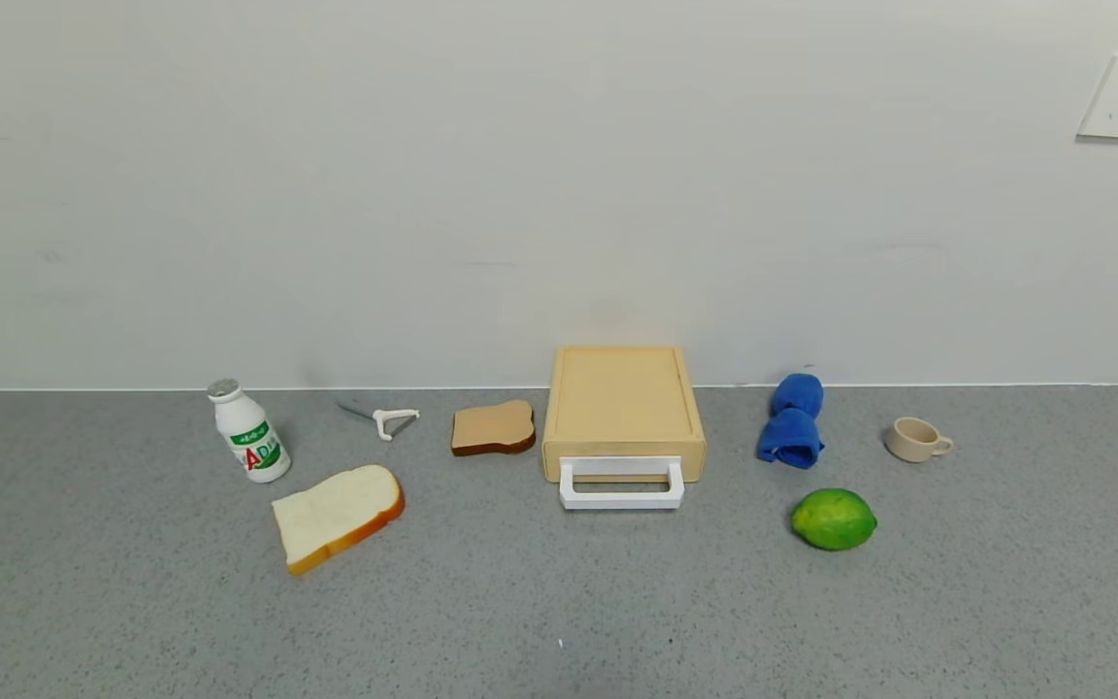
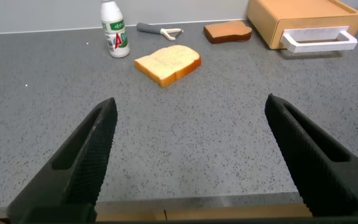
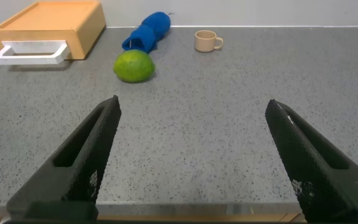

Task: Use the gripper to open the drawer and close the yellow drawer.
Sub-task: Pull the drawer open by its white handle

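Note:
The pale yellow drawer box [image 1: 623, 400] stands against the back wall, a little right of the counter's middle, and its drawer is pushed in. Its white loop handle [image 1: 622, 483] sticks out toward me. The box also shows in the left wrist view [image 2: 303, 18] and in the right wrist view [image 3: 48, 22]. My left gripper [image 2: 191, 109] is open and empty above the counter's front edge, far from the drawer. My right gripper [image 3: 194, 109] is open and empty above the front edge too. Neither arm shows in the head view.
Left of the box lie a brown toast slice [image 1: 492, 428], a white bread slice [image 1: 336, 515], a peeler [image 1: 387, 419] and a small white bottle [image 1: 248, 431]. Right of it are a blue cloth [image 1: 793, 420], a lime [image 1: 833, 519] and a beige cup [image 1: 916, 439].

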`<state>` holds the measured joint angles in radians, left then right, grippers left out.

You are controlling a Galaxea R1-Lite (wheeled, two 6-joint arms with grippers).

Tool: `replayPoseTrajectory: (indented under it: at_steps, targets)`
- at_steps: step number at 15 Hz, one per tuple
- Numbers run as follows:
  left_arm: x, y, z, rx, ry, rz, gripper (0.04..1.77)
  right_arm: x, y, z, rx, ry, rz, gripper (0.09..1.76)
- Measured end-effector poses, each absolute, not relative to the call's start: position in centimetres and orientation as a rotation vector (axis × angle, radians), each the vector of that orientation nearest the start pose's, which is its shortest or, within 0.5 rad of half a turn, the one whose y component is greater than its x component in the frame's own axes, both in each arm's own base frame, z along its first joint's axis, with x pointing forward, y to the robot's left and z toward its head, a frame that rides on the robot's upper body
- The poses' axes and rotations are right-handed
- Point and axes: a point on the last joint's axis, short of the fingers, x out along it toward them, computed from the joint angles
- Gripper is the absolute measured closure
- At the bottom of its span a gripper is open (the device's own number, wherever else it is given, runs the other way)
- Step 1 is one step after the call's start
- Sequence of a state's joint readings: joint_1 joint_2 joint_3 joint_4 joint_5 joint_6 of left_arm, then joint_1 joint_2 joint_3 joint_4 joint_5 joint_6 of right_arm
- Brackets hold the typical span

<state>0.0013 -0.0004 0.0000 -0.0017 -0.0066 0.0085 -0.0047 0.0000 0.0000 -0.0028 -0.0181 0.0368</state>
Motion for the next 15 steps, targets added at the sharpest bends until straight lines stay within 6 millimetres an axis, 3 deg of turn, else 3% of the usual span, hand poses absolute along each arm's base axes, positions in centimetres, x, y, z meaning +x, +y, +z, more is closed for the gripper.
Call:
replayPoseTrajectory:
  at_steps: [15]
  targets:
    - [-2.29, -0.02, 7.52, 0.008, 0.004, -0.006, 0.09, -2.28, -0.03, 7.58, 0.037, -0.003, -0.023, 0.14]
